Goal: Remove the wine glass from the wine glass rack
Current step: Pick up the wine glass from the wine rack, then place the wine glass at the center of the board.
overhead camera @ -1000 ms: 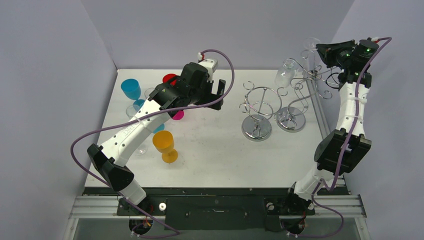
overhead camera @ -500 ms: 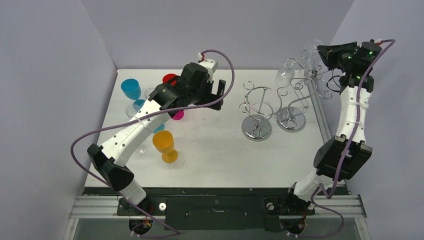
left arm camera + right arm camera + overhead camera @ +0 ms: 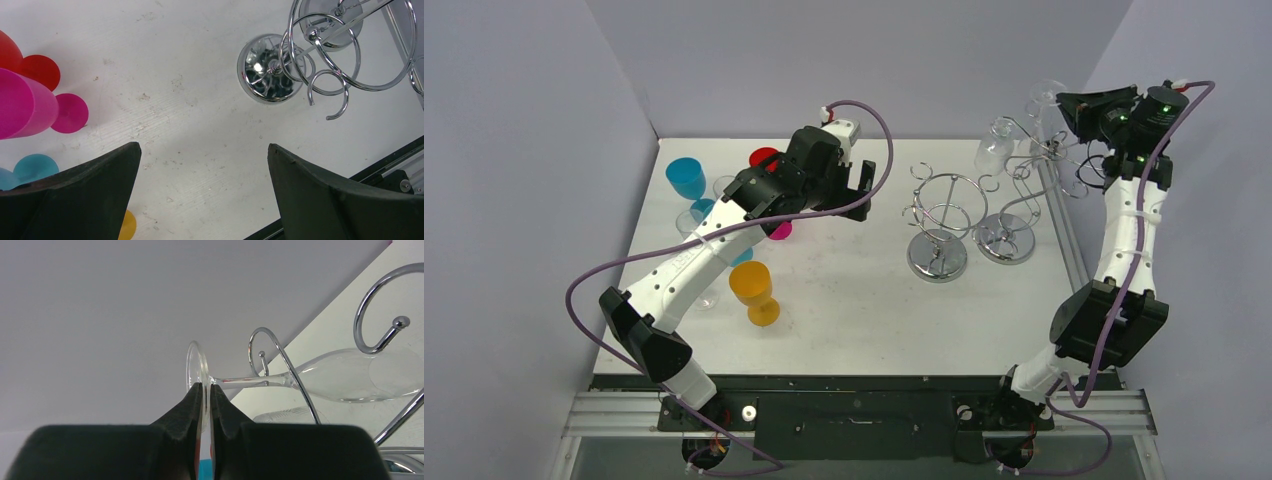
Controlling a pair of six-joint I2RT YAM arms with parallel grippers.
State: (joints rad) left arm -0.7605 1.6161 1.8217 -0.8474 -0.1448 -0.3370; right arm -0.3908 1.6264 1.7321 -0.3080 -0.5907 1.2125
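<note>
A clear wine glass [image 3: 994,148] lies tilted on the top hooks of the chrome wine glass rack [image 3: 1014,205] at the table's back right. My right gripper [image 3: 1064,103] is shut on the edge of the glass's round foot [image 3: 196,371]. In the right wrist view the stem [image 3: 250,381] runs through a chrome loop [image 3: 272,347] to the bowl [image 3: 360,375]. The right gripper [image 3: 206,386] pinches the foot between both pads. My left gripper [image 3: 856,190] hovers open over the table's middle, holding nothing, and its jaws [image 3: 204,150] stand wide apart.
A second chrome rack [image 3: 939,215] stands left of the first, its base [image 3: 270,70] in the left wrist view. Coloured plastic goblets crowd the left side: blue [image 3: 686,178], red [image 3: 764,157], pink [image 3: 25,107], orange [image 3: 754,290]. A metal rail [image 3: 1064,235] runs along the right table edge.
The right arm's elbow has sunk a little toward the near edge and its wrist has edged right, with the glass foot still pinched. The left arm has not moved.
</note>
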